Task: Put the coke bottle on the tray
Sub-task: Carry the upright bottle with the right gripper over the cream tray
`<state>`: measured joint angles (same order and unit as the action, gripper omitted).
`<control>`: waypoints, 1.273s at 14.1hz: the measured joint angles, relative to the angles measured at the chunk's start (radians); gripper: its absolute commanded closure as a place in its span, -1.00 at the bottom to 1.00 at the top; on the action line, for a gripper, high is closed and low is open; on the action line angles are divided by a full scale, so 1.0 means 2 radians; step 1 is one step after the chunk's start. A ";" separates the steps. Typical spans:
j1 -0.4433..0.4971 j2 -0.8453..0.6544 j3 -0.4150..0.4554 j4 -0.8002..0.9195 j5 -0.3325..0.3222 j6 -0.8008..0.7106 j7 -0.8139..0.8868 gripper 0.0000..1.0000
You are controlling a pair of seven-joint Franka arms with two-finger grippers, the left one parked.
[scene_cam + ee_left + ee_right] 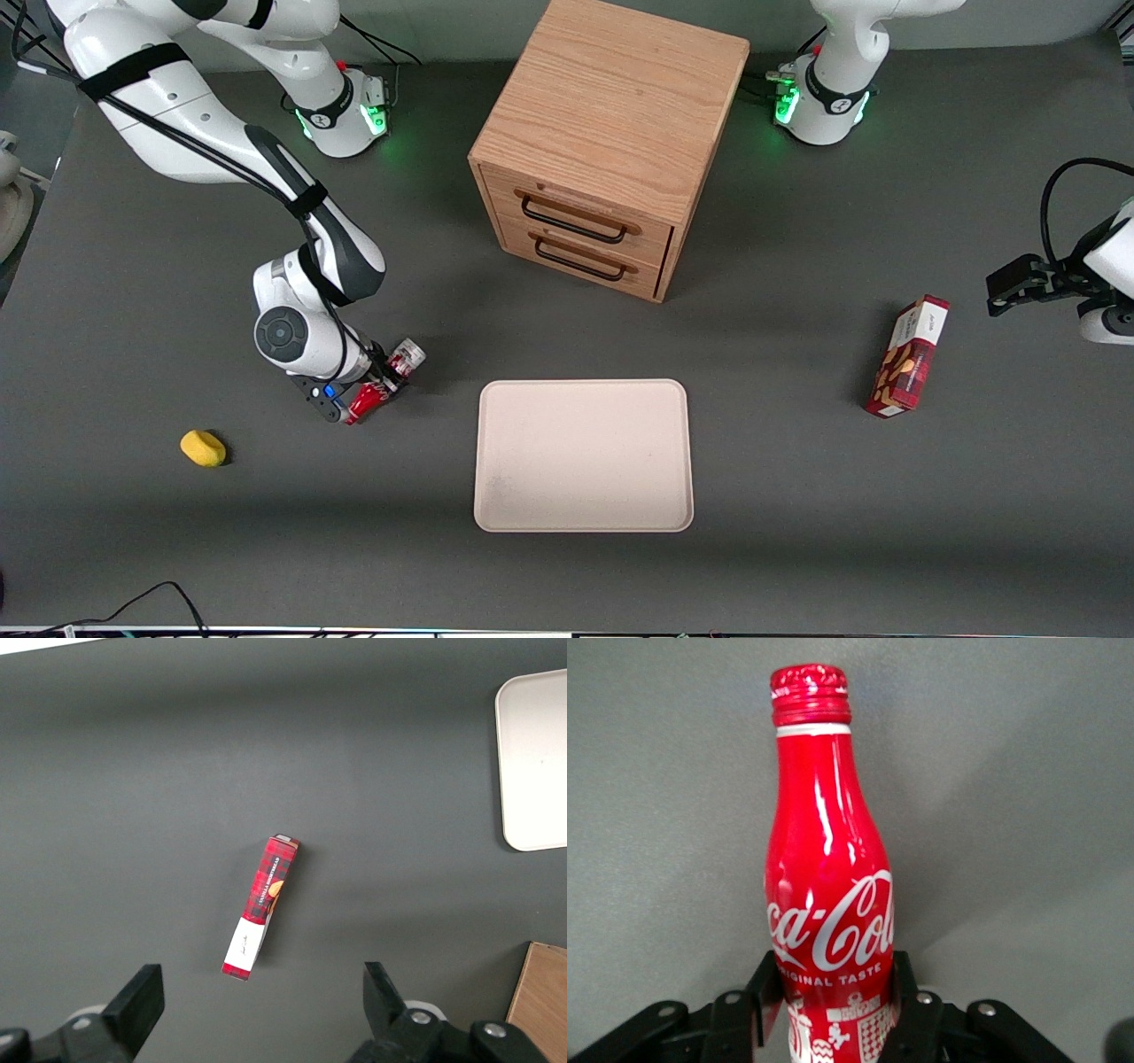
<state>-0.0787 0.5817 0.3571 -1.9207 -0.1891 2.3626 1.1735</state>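
Observation:
The coke bottle (383,387) is a small red bottle with a white script logo. It is held at a tilt just over the grey table, cap end pointing away from the wooden cabinet. My right gripper (370,392) is shut on its lower body. In the right wrist view the bottle (828,859) rises between the two black fingers (764,992), which press on both of its sides. The pale beige tray (583,455) lies flat and empty, nearer the front camera than the cabinet and a short way from the bottle toward the parked arm's end. Its corner also shows in the left wrist view (536,753).
A wooden drawer cabinet (611,133) with two shut drawers stands farther from the camera than the tray. A red snack box (908,359) lies toward the parked arm's end and also shows in the left wrist view (261,917). A small yellow object (203,447) lies near the gripper.

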 measured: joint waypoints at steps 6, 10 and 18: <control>0.045 -0.021 0.004 0.113 -0.007 -0.105 -0.048 0.60; 0.090 0.009 0.006 0.236 -0.007 -0.180 -0.131 0.60; 0.155 0.179 0.005 0.419 -0.007 -0.198 -0.288 0.63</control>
<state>0.2319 0.9389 0.3681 -1.0823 -0.2027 1.9669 0.5974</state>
